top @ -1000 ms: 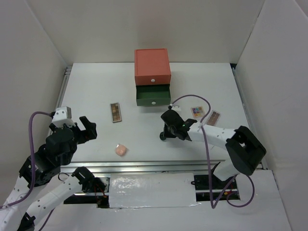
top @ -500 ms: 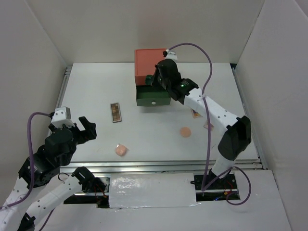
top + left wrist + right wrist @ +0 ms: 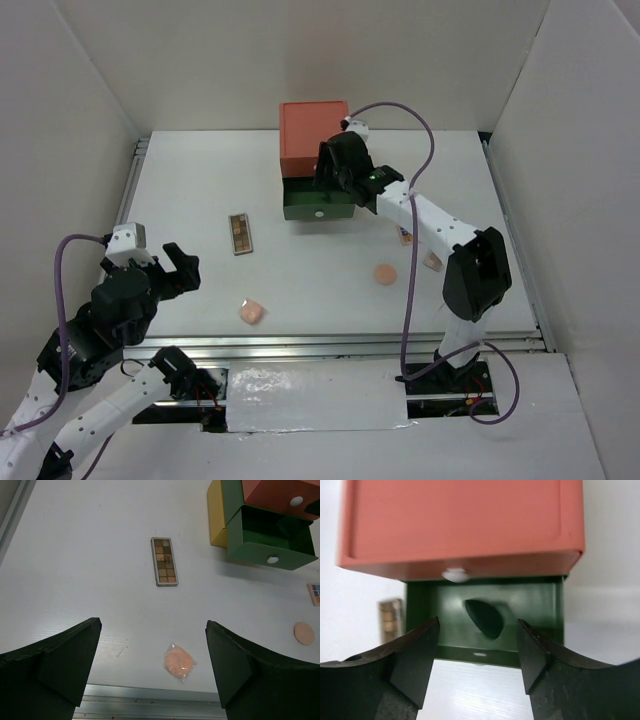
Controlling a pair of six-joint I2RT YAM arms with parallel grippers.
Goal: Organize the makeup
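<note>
**Green compact [image 3: 485, 616] sits in the open drawer, with the right gripper [image 3: 478, 630] empty over it**

The dark green shape is blurred and is probably the compact. It lies inside the green drawer [image 3: 540, 600], straight ahead of the right gripper and centred between its fingers, which are spread apart and hold nothing. The red drawer [image 3: 460, 525] above is closed.

The loose pieces likely come next. The brown palette [image 3: 164, 568] lies ahead of the left gripper [image 3: 154, 624], with its long axis pointing away. The left gripper's spread, empty fingers would therefore close across the palette's short side. A wrapped puff [image 3: 178, 662] lies nearer still. The left arm is closer to both pieces, and a bare puff [image 3: 385, 273] lies beside the right forearm.

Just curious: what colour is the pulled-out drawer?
The drawer is dark green; left wrist view shows it best.
</note>
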